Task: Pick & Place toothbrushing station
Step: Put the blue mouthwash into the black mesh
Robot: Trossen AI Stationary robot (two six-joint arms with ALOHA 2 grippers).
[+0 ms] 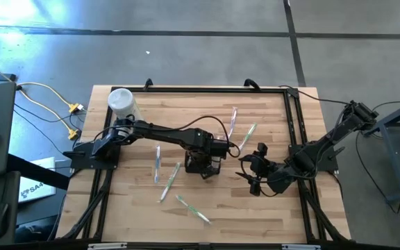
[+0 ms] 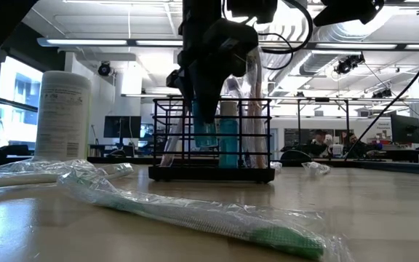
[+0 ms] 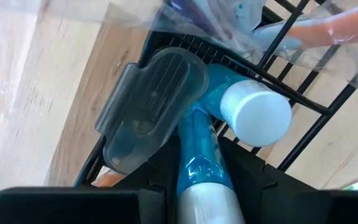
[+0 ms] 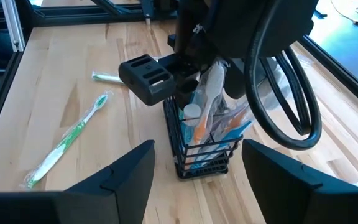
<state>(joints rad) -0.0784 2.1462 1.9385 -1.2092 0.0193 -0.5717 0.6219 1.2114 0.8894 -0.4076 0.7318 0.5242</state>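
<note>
The toothbrushing station, a black wire caddy (image 2: pixel 211 173), stands mid-table and holds wrapped toothbrushes (image 4: pixel 209 93) and an upright blue tube with a white cap (image 3: pixel 257 112). My left gripper (image 1: pixel 204 160) points straight down over the caddy, shut on a second blue tube (image 3: pixel 199 155). A translucent grey ribbed piece (image 3: pixel 151 106) lies at the caddy's rim beside that tube. My right gripper (image 4: pixel 197 180) waits to the caddy's right, open, with nothing between its fingers. My left gripper pinches the blue tube between its two fingers near the tube's pale upper end (image 3: pixel 201 186). The fingers come from above, pointing down. The tube stands nearly upright with its lower part (image 2: pixel 205 135) inside the caddy, next to the capped tube.
Several wrapped toothbrushes lie loose on the wood: two left of the caddy (image 1: pixel 157 165), one toward the near edge (image 1: pixel 192 208), two behind it (image 1: pixel 242 128). A white lidded cylinder (image 1: pixel 122 103) stands at the far left. A black frame (image 1: pixel 294 125) borders the table.
</note>
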